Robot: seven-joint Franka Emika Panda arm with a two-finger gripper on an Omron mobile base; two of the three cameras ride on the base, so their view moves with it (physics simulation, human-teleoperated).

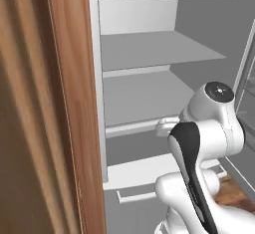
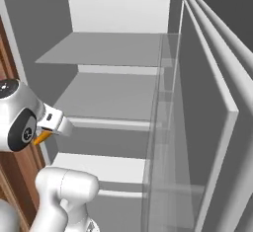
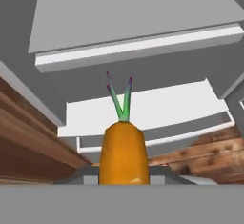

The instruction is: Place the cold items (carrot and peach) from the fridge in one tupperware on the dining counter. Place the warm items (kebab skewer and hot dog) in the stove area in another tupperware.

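Gripper (image 2: 49, 130) closed on the carrot (image 3: 124, 154), pinching it low on its orange body, out in front of the open fridge (image 1: 149, 54)

In the hand view: carrot upright in the middle, green stalks (image 3: 121, 99) pointing away from the hand, forked into two purple-tipped stems; fingertips themselves showing on both sides of the carrot body

In the right base view: a small orange sliver of the carrot (image 2: 42, 137) peeking out beneath the white hand, just left of the lower fridge shelf (image 2: 108, 97)

Upper shelf (image 1: 159, 49) and lower shelf bare and grey; white drawer front (image 3: 147, 108) below them, beyond the carrot tops

Fridge door (image 2: 207, 127) swung wide on the right, seen edge-on with a clear door bin (image 2: 163, 142)

Wooden cabinet panel (image 1: 69, 108) standing along the left side of the fridge; wood floor (image 3: 209, 151) showing beneath the drawer

Peach: cannot tell where
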